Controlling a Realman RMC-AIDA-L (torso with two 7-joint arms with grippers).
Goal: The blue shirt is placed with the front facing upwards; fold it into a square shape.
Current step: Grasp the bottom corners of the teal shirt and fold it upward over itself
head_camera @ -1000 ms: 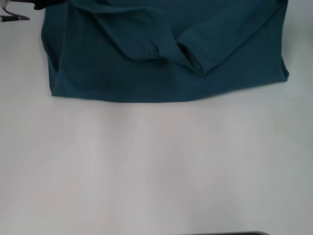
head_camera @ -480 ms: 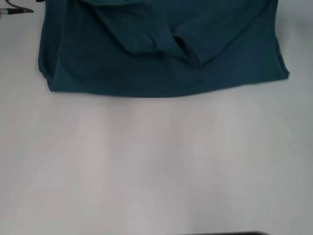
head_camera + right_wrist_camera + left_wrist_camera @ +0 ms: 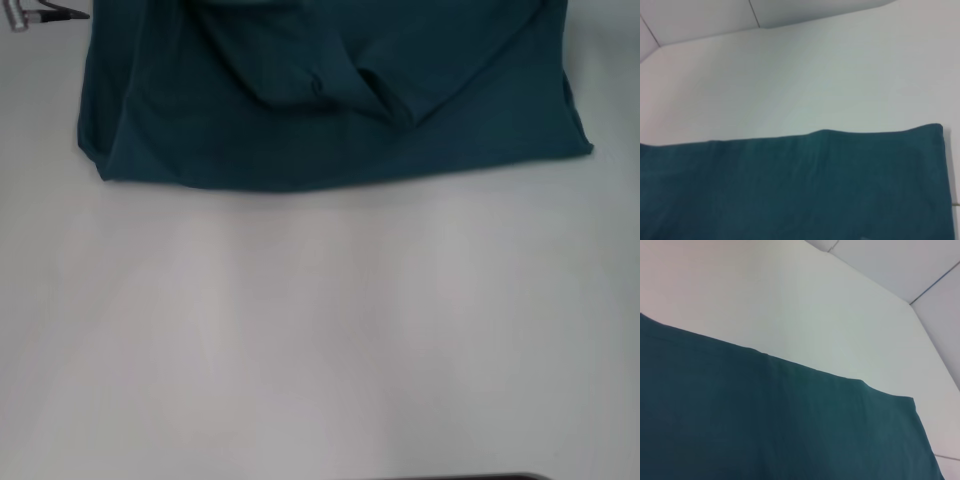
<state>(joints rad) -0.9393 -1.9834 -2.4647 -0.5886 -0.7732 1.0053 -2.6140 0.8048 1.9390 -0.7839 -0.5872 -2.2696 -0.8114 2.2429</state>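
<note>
Blue shirt (image 3: 330, 120) bunched at far edge of table (image 3: 320, 340), sleeves folded inward (claws unseen, grip impossible to tell). Could skew if pulled unevenly.

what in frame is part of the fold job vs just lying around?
Part of the job:
- blue shirt, partly folded, sleeves laid inward, at the table's far side

Lying about:
- small dark object at the far left corner, too small to identify
- white table

No gripper is in view.
</note>
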